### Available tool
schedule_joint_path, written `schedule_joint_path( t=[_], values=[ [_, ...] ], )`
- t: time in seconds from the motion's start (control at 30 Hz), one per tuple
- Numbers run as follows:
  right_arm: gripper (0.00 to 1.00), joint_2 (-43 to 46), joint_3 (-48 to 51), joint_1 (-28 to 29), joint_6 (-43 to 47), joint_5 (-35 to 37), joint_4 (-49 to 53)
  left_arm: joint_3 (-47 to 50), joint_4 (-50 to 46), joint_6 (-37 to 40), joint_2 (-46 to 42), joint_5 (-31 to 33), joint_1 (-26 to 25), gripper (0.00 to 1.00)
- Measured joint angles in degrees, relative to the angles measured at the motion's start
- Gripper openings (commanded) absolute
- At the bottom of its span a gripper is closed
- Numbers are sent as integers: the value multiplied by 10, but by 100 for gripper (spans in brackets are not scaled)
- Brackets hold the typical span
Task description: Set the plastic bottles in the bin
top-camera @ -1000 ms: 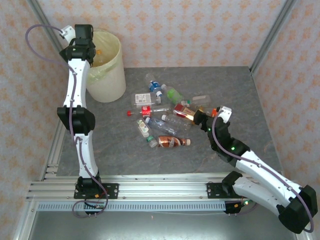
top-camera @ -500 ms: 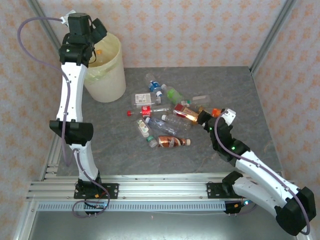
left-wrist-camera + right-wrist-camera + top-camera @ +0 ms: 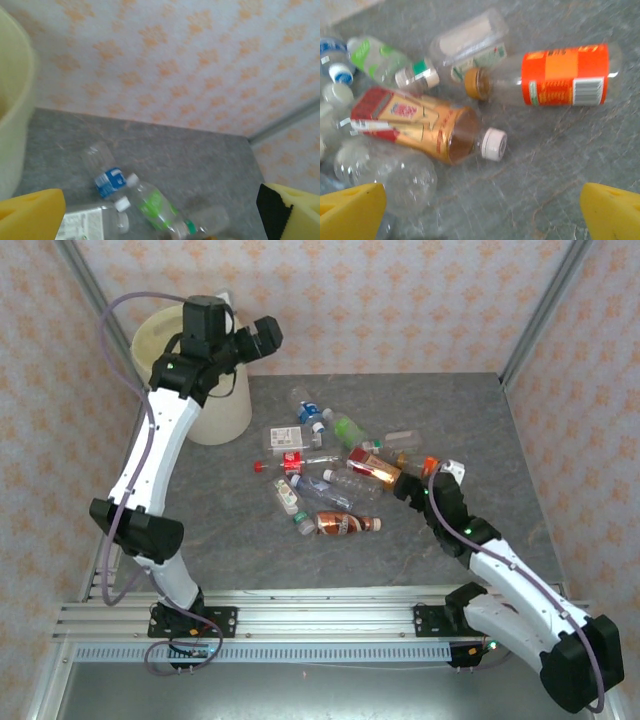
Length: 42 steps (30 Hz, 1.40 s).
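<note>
Several plastic bottles point(image 3: 322, 472) lie in a loose heap at mid-table. The cream-white bin point(image 3: 216, 412) stands at the back left. My left gripper point(image 3: 264, 335) hangs open and empty, high beside the bin's right side. In the left wrist view the bin's wall point(image 3: 12, 115) is at the left, and a blue-labelled bottle point(image 3: 103, 172) and a green-labelled bottle point(image 3: 154, 205) lie far below the left gripper point(image 3: 161, 212). My right gripper point(image 3: 407, 483) is open low at the heap's right edge. Just ahead of the right gripper point(image 3: 482, 212) lie a gold-labelled bottle point(image 3: 417, 127) and an orange-labelled bottle point(image 3: 564, 75).
Patterned walls and metal posts point(image 3: 543, 310) close in the grey table point(image 3: 450, 410). A clear crumpled bottle point(image 3: 387, 175) lies close to my right gripper's left finger point(image 3: 350, 212). Bare tabletop lies to the right and in front of the heap.
My left arm has swung from above the bin to its right side, with the gripper now facing mostly toward the back wall. The right gripper has edged slightly toward the heap.
</note>
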State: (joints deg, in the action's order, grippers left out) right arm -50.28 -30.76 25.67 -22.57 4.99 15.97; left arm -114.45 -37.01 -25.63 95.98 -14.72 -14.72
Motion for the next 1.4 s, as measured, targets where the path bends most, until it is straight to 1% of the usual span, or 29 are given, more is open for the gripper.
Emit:
schedule_joint_path(
  t=[0.1, 0.23, 0.33, 0.5, 0.73, 0.93, 1.07, 1.13, 1.27, 1.3, 1.4],
  values=[
    [99, -19, -10, 0, 10, -25, 25, 71, 28, -3, -44, -26, -23, 100],
    [99, -50, -24, 0, 17, -58, 47, 149, 51, -17, -82, -48, -56, 100],
    [99, -77, -35, 3, 24, -92, 60, 216, 81, -45, -107, -59, -78, 100],
    [99, -121, -47, 47, 56, -132, 61, 318, 124, -103, -138, -58, -96, 100],
    [100, -177, -65, 87, 118, -165, 37, 376, 128, -151, -139, -28, -97, 100],
    [100, -212, -74, 111, 207, -231, 12, 401, 109, -167, -145, 12, -97, 100],
    [99, -242, -124, 125, 313, -270, 51, 411, 92, -170, -160, 39, -97, 100],
    [99, -251, -144, 127, 373, -266, 74, 412, 85, -170, -166, 51, -97, 100],
    [99, -269, -152, 127, 487, -219, 115, 413, 75, -170, -175, 70, -97, 100],
    [100, -275, -152, 127, 508, -209, 121, 414, 74, -170, -176, 73, -97, 100],
    [97, -291, -152, 127, 558, -201, 124, 419, 72, -171, -176, 78, -97, 100]
  ],
)
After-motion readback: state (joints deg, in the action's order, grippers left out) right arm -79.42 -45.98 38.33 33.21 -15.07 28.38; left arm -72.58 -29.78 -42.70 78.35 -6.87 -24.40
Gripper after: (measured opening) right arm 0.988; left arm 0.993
